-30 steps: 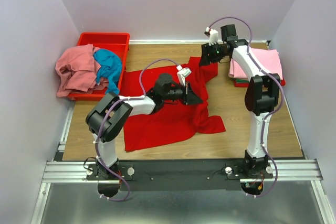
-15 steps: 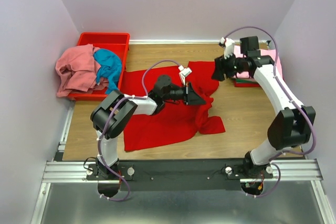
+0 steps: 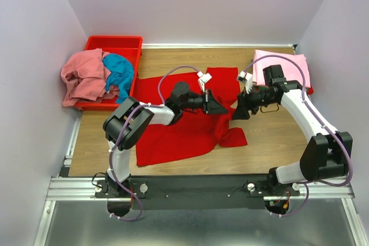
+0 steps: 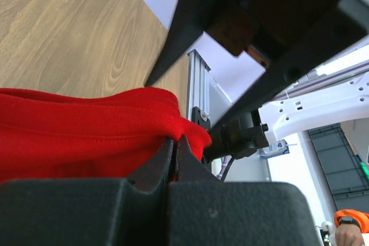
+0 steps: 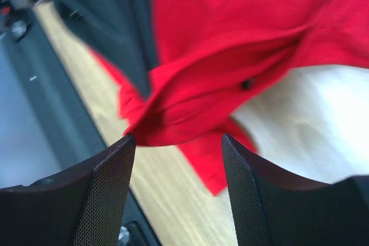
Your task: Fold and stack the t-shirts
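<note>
Wood-grain tabletop (image 3: 271,142) between pale walls, both arms reaching in from the near rail.

- Change: the right gripper (image 3: 239,110) has left the back right corner, where it was a second ago beside the folded light pink t-shirt (image 3: 288,67). It now hovers at the right edge of the bright red cloth t-shirt (image 3: 184,133). Its fingers are apart with nothing between them. In its wrist view a raised red fold lies just beyond the tips.
- The left gripper (image 3: 214,105) has not moved. Its jaws are clamped on a lifted ridge of the red shirt near the middle, and the cloth is visibly pinched in its wrist view.
- The red shirt lies mostly spread at table centre, its right side rumpled.
- My reading: the right arm is lining up a second grasp so both arms can pull the fold across. The fold is not yet made.
- Rigid red plastic bin (image 3: 115,42), back left, holds a crumpled salmon pink t-shirt (image 3: 83,76) spilling over the left rim. A teal blue t-shirt (image 3: 120,73) is bunched against it. Both are unfolded and still to do.
</note>
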You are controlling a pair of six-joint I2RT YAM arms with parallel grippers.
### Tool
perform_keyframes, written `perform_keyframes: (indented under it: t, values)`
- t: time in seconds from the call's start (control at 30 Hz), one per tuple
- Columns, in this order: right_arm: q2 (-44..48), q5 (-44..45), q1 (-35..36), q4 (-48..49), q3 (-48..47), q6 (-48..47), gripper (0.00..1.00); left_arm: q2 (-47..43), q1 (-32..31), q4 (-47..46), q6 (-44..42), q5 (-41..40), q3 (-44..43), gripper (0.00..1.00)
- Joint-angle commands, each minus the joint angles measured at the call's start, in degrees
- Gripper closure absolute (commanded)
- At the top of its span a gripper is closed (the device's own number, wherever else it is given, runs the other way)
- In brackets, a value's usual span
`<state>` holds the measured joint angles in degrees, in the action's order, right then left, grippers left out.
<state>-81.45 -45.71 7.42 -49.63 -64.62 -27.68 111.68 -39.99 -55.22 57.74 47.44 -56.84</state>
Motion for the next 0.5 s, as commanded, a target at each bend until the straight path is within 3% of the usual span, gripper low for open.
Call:
perform_keyframes:
  t: [0.0,0.47]
  values:
    - [1.5,-8.6,-0.1,-5.8,1.4,-5.5,0.32,0.6,-0.1,-2.6,0.4,1.6,-1.8,1.00]
    - [-3.0,-13.3,0.0,-6.9,-2.3,-5.6,0.35,1.0,-0.2,-2.2,0.8,2.2,-2.9,1.00]
